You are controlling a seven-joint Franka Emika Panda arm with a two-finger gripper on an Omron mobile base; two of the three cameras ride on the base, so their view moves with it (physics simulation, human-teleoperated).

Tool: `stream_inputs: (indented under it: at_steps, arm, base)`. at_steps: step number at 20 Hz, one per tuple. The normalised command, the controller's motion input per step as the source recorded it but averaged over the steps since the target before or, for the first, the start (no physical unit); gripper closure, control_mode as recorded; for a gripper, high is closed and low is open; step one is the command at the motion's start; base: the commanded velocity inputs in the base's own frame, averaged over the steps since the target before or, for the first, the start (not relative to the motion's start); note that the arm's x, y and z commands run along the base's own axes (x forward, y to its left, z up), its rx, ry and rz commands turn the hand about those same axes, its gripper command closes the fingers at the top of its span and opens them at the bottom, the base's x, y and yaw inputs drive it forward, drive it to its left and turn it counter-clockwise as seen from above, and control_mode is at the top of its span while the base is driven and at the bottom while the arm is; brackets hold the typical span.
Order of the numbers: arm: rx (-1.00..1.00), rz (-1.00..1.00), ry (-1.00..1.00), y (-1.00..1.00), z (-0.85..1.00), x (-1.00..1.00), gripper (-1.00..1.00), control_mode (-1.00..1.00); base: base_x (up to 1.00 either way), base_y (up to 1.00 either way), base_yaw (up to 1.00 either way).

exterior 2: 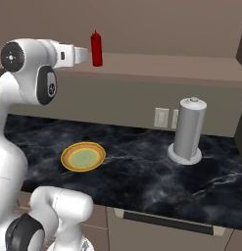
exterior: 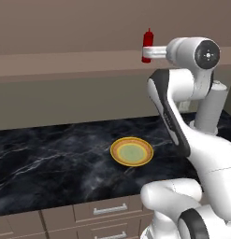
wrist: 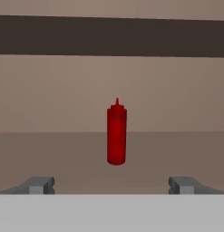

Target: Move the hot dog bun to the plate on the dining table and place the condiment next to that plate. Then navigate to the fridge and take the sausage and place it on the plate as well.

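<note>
a red condiment bottle (exterior: 147,45) is seen upright on a raised tan ledge (exterior: 65,63) behind the black marble table (exterior: 51,163). the white arm's wrist is extended toward the bottle, its tip partly overlapping it. a yellow-rimmed plate (exterior: 132,151) with a green centre lies flat on the table. drawers (exterior: 110,210) are visible below the table edge.

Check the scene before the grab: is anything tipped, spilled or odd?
Nothing stands out. The red bottle stands upright on the raised ledge, ahead of the open gripper. The plate lies flat on the dark counter, and the paper towel roll is upright.
</note>
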Motion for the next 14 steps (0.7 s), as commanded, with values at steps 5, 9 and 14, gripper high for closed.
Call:
stream_inputs:
  at_steps: [5, 9, 14]
  arm:
    - [0.0, 0.0, 0.0, 0.02, 0.02, 0.63, -1.0, -1.0]
    - [0.0, 0.0, 0.05, -0.07, 0.2, 0.61, -1.0, -1.0]
    - [0.01, 0.0, 0.02, -0.03, 0.22, 0.64, -1.0, -1.0]
  base:
    - [0.0, 0.0, 0.0]
    - [0.0, 0.0, 0.0]
    - [0.0, 0.0, 0.0]
